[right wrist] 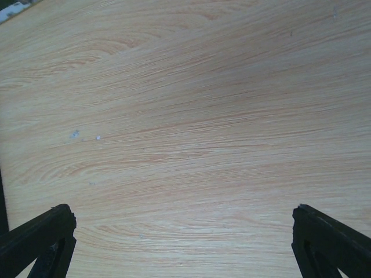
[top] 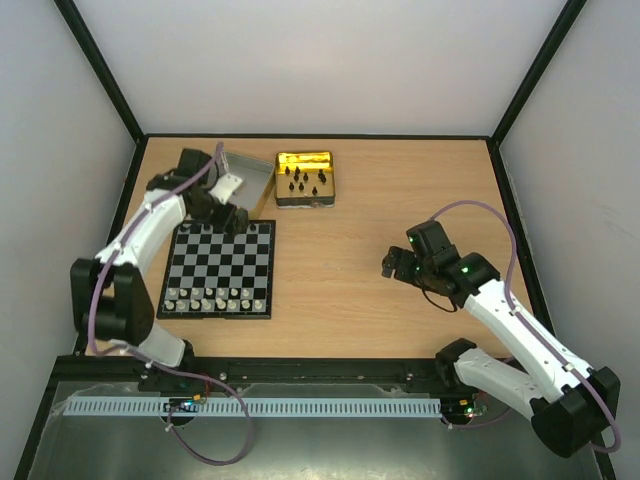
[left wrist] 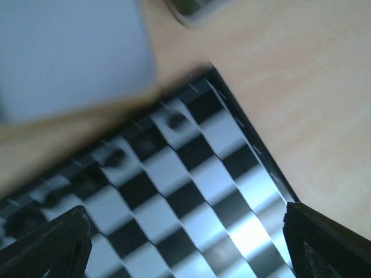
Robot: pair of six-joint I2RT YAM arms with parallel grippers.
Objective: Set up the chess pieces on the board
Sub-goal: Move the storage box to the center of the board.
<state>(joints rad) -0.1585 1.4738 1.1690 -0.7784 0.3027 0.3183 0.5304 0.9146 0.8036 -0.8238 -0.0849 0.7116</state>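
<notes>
The board (top: 225,265) lies left of centre. A few black chess pieces (top: 197,229) stand along its far row, and several more sit in the gold tin (top: 305,180). My left gripper (top: 236,216) hovers over the board's far right corner, open and holding nothing. In the blurred left wrist view the left gripper (left wrist: 185,255) straddles the board (left wrist: 191,197), with dark chess pieces (left wrist: 176,121) on squares near the far edge. My right gripper (top: 393,265) hangs open over bare wood right of centre; the right wrist view shows the right gripper (right wrist: 182,249) with only table between its fingers (right wrist: 35,243).
Silvery-white pieces (top: 215,299) fill the board's two near rows. A silver-lined square tin (top: 252,176) stands behind the board, beside the gold tin. Black frame posts and white walls bound the table (top: 400,190).
</notes>
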